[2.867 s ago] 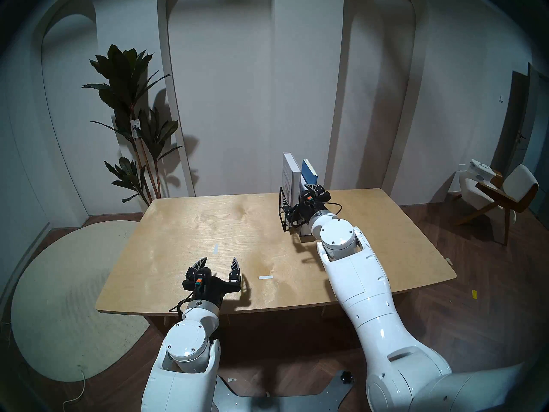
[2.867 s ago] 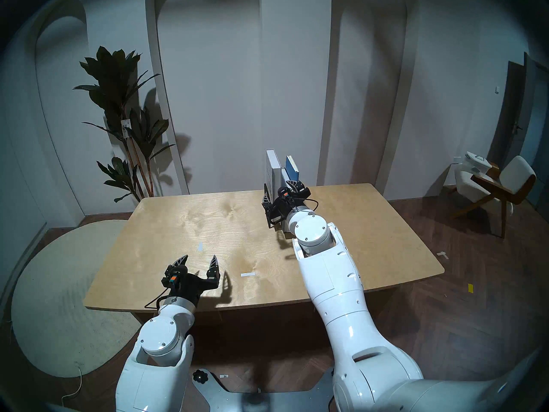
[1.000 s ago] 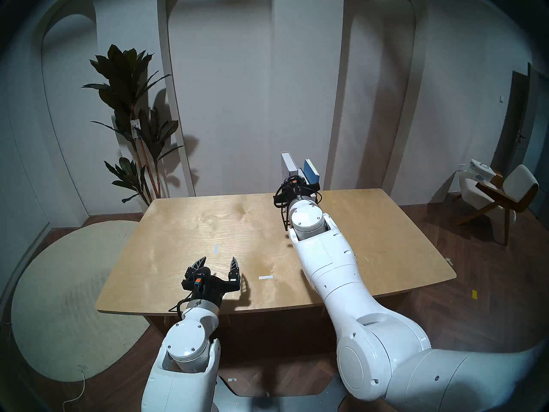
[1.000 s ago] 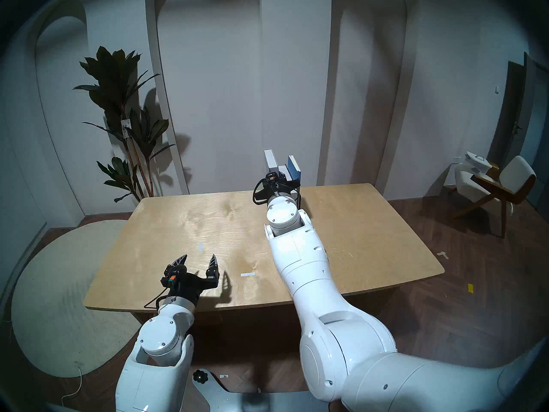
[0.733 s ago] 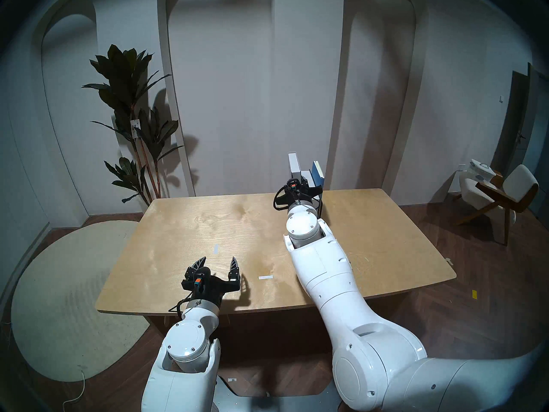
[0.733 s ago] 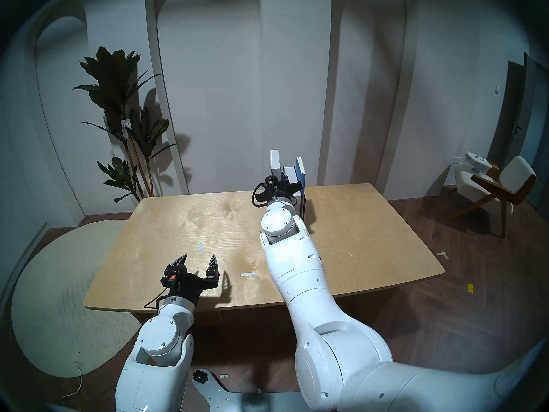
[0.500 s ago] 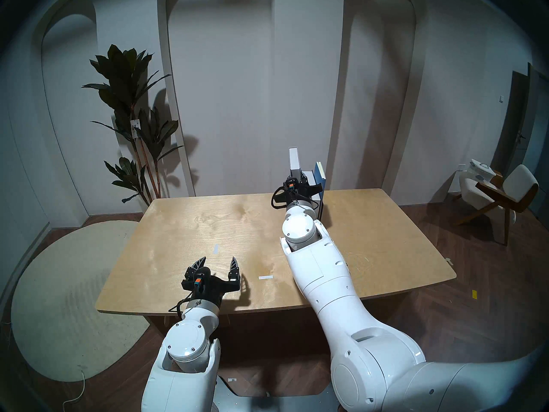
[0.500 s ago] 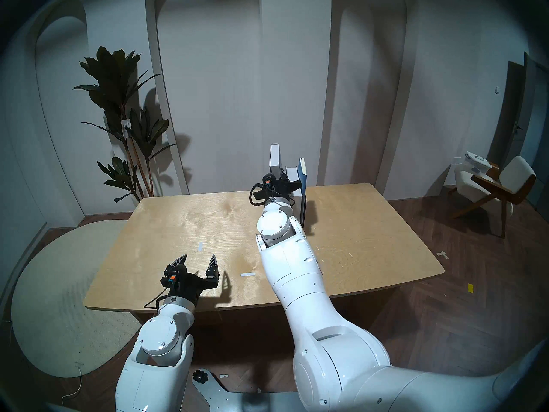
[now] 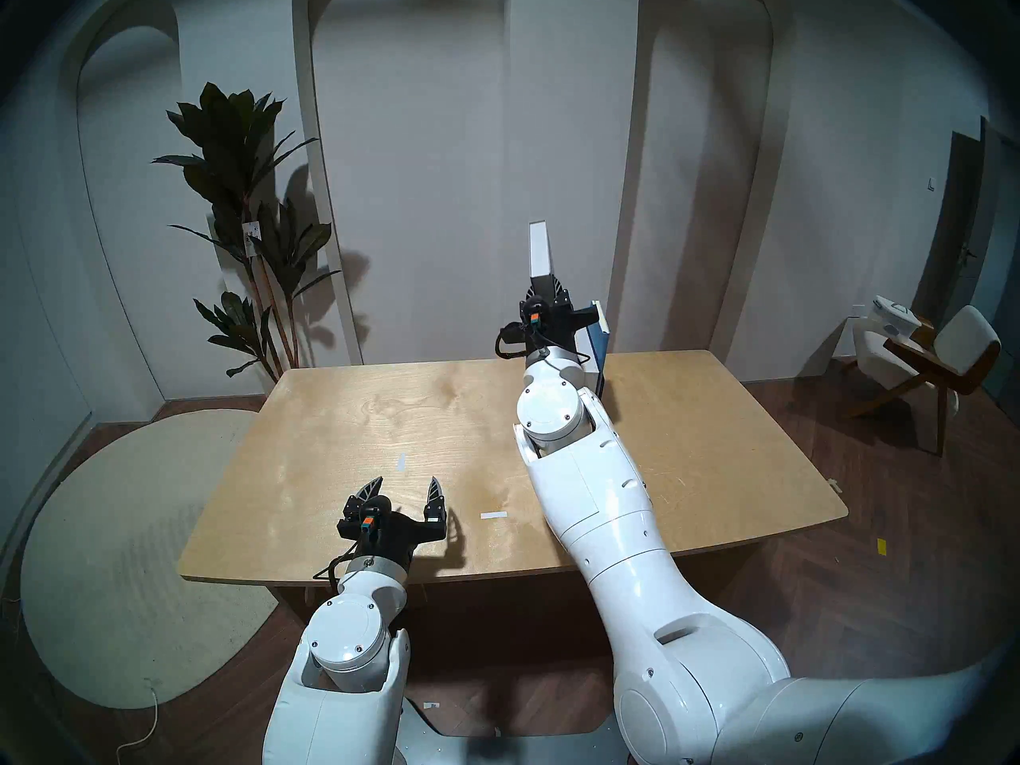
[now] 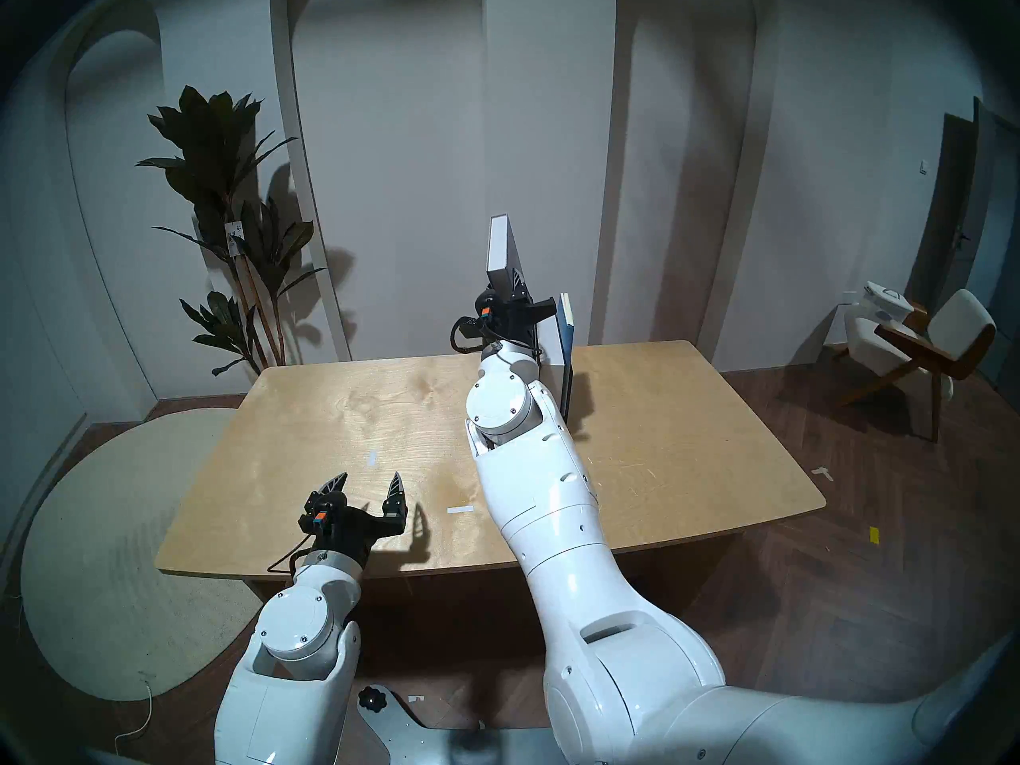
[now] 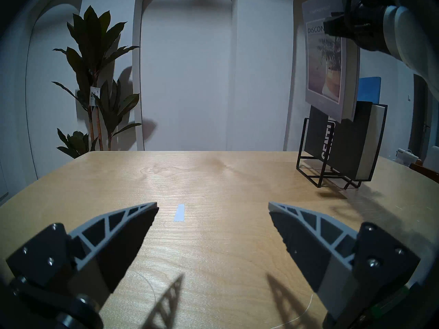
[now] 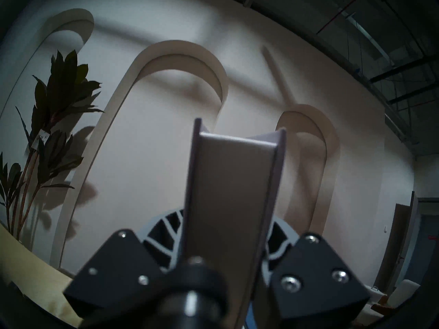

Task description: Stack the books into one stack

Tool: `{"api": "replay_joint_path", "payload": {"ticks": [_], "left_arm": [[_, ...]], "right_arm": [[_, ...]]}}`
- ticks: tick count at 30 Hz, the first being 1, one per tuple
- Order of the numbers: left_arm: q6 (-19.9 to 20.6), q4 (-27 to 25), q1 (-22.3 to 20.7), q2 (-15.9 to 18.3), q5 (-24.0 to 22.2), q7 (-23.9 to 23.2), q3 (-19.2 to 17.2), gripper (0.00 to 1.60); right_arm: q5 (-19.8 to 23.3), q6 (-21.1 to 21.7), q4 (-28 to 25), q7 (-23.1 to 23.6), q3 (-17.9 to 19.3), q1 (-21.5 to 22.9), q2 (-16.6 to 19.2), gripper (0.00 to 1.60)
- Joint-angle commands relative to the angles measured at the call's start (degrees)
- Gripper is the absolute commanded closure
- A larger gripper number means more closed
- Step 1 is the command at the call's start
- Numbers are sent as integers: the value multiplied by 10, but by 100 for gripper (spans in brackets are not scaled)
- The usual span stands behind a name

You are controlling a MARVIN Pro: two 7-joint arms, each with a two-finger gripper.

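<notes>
My right gripper (image 9: 546, 294) is shut on the near edge of the pale grey-lavender book (image 9: 540, 248), holding it upright in the air above the black wire rack (image 11: 308, 169). The same book (image 12: 232, 190) fills the right wrist view edge-on between the fingers. The thick black book (image 11: 337, 141) and the blue notebook (image 11: 369, 87) still stand in the rack at the table's far right. My left gripper (image 9: 405, 488) hovers open and empty over the table's near edge. No stack is in view.
The wooden table (image 9: 386, 416) carries two small tape marks (image 9: 493, 515) near my left gripper. A tall plant (image 9: 243, 195) stands behind the far left corner, and a chair (image 9: 938, 361) is off to the right.
The right gripper has risen with the grey-lavender book, drawing it up out of the rack. The left arm has stayed still.
</notes>
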Motion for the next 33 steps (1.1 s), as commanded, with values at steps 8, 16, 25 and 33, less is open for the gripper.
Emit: {"api": "replay_joint_path", "payload": {"ticks": [8, 16, 25, 33], "left_arm": [[-2, -13, -2, 1, 0, -2, 1, 0], [-2, -14, -2, 1, 0, -2, 1, 0], [-2, -14, -2, 1, 0, -2, 1, 0], [-2, -15, -1, 1, -1, -2, 1, 0]], "right_arm": [[-74, -21, -110, 22, -84, -31, 35, 160], [-137, 6, -152, 128, -138, -45, 110, 160], [-162, 46, -150, 227, -168, -38, 165, 160], [-185, 35, -126, 292, -182, -29, 189, 160]]}}
